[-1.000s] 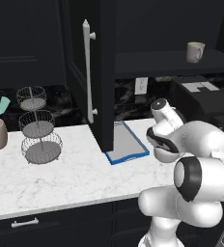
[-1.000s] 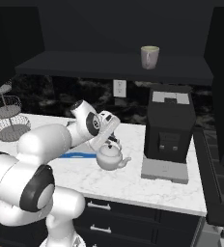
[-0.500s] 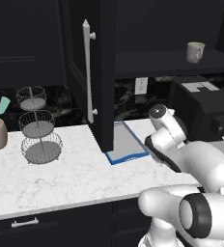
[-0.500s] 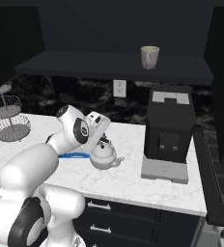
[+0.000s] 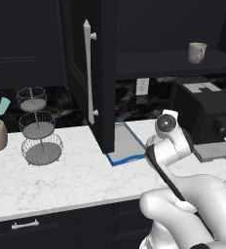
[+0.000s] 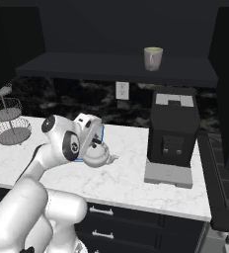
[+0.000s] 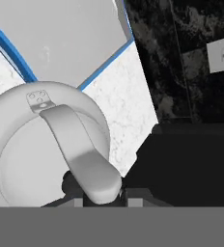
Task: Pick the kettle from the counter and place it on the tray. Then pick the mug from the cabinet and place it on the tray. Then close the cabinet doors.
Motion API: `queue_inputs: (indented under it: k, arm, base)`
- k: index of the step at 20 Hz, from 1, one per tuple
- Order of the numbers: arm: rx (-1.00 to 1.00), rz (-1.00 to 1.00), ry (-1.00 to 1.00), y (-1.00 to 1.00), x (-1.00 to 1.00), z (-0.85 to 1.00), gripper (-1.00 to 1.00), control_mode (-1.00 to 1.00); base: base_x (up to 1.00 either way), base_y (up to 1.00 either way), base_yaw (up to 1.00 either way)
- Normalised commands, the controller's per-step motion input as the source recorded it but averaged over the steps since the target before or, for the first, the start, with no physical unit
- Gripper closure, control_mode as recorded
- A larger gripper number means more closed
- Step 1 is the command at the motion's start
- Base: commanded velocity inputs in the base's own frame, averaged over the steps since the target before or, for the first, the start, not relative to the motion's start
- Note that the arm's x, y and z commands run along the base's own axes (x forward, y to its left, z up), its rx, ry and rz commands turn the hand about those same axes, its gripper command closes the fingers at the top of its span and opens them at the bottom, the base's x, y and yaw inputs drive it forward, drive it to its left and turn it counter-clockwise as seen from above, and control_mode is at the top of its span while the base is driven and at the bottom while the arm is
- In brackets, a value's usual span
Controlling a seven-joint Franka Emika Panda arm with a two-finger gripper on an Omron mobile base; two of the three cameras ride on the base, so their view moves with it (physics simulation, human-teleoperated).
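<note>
The kettle (image 7: 41, 159) sits close below, its arched handle (image 7: 80, 154) running toward the gripper (image 7: 102, 193). Beyond it lie the tray (image 7: 65, 38), marble counter (image 7: 119, 111) and a wall outlet (image 7: 222, 55).

The white arm rises from the base, bends at its dark elbow joint and reaches forward and down, wrist turned so the hand points downward. The end effector (image 7: 98, 190) has its two dark fingertips (image 7: 71, 183) drawn close together, clamped on a thin arched handle that runs up between them; in the right base view it (image 6: 94, 142) hangs low

Dim flat rendered light, sharp focus, soft shadows
</note>
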Motion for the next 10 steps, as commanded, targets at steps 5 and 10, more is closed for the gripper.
queue_inputs:
  k: [5, 10]
  arm:
    - [0.0, 0.18, -0.16, 0.32, -0.02, 0.33, 1.0, -1.0]
    - [0.0, 0.18, -0.06, 0.42, 0.15, 0.23, 1.0, -1.0]
  base:
    - [0.0, 0.0, 0.0]
    - [0.0, 0.0, 0.0]
